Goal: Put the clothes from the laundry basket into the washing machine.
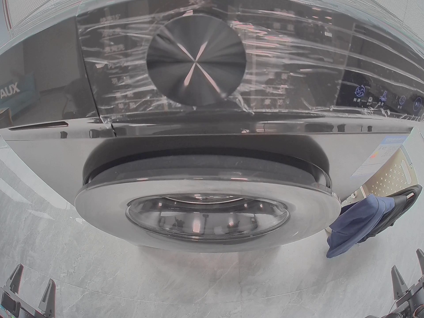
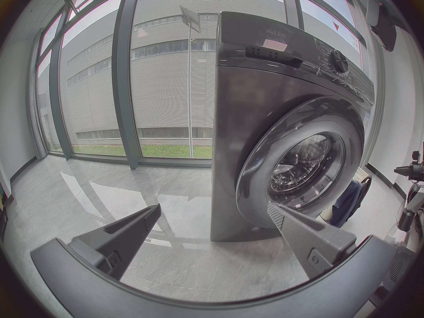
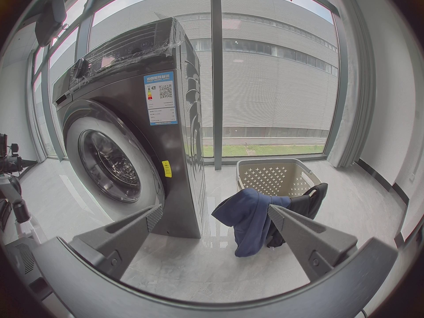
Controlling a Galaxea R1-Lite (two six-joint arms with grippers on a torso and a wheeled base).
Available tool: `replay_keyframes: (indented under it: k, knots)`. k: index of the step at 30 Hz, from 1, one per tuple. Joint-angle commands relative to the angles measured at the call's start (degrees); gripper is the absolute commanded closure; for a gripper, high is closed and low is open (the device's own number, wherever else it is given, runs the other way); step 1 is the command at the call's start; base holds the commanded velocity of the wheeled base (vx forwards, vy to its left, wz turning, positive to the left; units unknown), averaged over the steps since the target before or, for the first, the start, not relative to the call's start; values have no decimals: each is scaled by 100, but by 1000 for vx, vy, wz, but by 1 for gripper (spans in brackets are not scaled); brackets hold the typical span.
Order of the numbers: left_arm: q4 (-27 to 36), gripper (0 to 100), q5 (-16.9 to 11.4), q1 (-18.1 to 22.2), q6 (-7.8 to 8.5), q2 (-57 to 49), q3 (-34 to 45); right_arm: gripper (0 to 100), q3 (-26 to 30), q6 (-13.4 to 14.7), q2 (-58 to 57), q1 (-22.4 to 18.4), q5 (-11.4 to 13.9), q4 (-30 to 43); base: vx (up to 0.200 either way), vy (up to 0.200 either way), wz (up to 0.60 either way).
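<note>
Nearest: left gripper [image 2: 213, 210] and right gripper [image 3: 212, 210], fingers spread, holding nothing. Straight ahead, washing machine [image 1: 207, 217] with door shut. Farther right, blue garment [image 3: 249, 219] draped over laundry basket [image 3: 274, 164] rim, touching a black garment [image 3: 309, 202]. Probably soft, light and limp; best pinched at a bunched fold on the rim.

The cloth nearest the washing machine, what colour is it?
The cloth is dark blue; the right wrist view shows it best.

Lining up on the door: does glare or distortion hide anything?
Head view: fisheye bulges the washing machine; reflections streak its wrapped control panel and door glass. Left wrist view: drum readable through the glass. Right wrist view: laundry basket and blue garment evenly lit.
</note>
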Motion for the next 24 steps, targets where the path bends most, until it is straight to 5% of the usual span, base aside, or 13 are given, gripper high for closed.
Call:
replay_keyframes:
  k: [1, 3, 9, 16, 19, 21, 24]
  knots:
    - [-1, 0, 4, 1, -1, -77, 84, 0, -584, 29, 22, 52, -9, -267, 0, 0, 0]
    - [-1, 0, 4, 1, -1, -77, 84, 0, -1041, 100, 593, 96, 61, -285, 0, 0, 0]
    - [-1, 0, 4, 1, -1, -77, 84, 0, -954, 117, 1955, 588, 369, -355, 0, 0, 0]
    - [-1, 0, 4, 1, -10, -77, 84, 0, -954, 126, 3564, 1748, 764, -1005, 0, 0, 0]
    - [-1, 0, 4, 1, -10, -77, 84, 0, -1006, 407, 4249, 2091, 764, -1709, 0, 0, 0]
    - [-1, 0, 4, 1, -10, -77, 84, 0, -1033, 934, 4891, 2390, 773, -2491, 0, 0, 0]
    - [-1, 0, 4, 1, -10, -77, 84, 0, -997, 1189, 5409, 2724, 712, -3168, 0, 0, 0]
